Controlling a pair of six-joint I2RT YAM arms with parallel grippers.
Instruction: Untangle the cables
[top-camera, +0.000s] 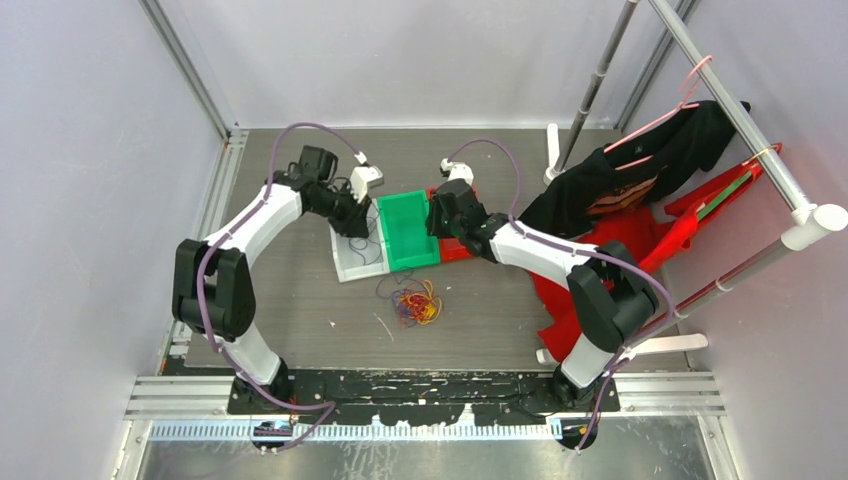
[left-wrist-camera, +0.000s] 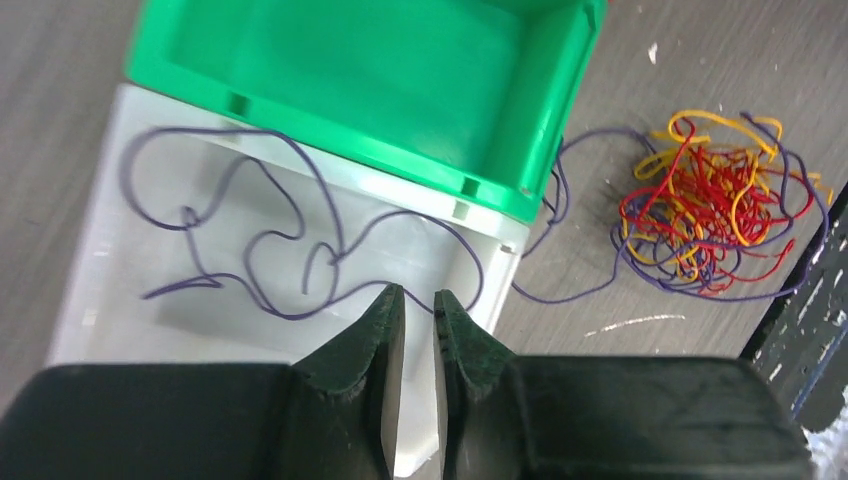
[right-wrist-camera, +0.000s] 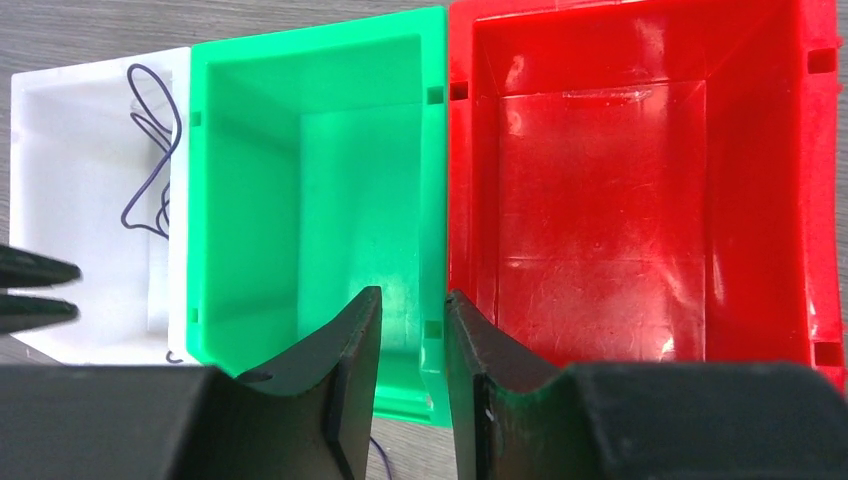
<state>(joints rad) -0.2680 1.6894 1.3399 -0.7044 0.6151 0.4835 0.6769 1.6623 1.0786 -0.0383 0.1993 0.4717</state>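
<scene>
A fist-sized tangle of cables (top-camera: 417, 303) (left-wrist-camera: 715, 215) in red, orange-yellow and purple lies on the table in front of the bins. One purple cable (left-wrist-camera: 270, 240) (right-wrist-camera: 150, 160) lies in loose loops inside the white bin (left-wrist-camera: 100, 290) (top-camera: 345, 265). My left gripper (left-wrist-camera: 420, 295) (top-camera: 358, 215) hangs over that bin, its jaws a narrow gap apart with nothing between them. My right gripper (right-wrist-camera: 413, 295) (top-camera: 437, 215) hovers open and empty over the wall shared by the green bin (right-wrist-camera: 240, 200) (top-camera: 408, 255) and the red bin (right-wrist-camera: 600, 200).
The three bins stand side by side: white, green, red. The green and red ones hold nothing. A purple strand (left-wrist-camera: 560, 290) trails from the tangle toward the white bin. At the right stands a clothes rack with a black garment (top-camera: 640, 180) and a red garment (top-camera: 600, 250).
</scene>
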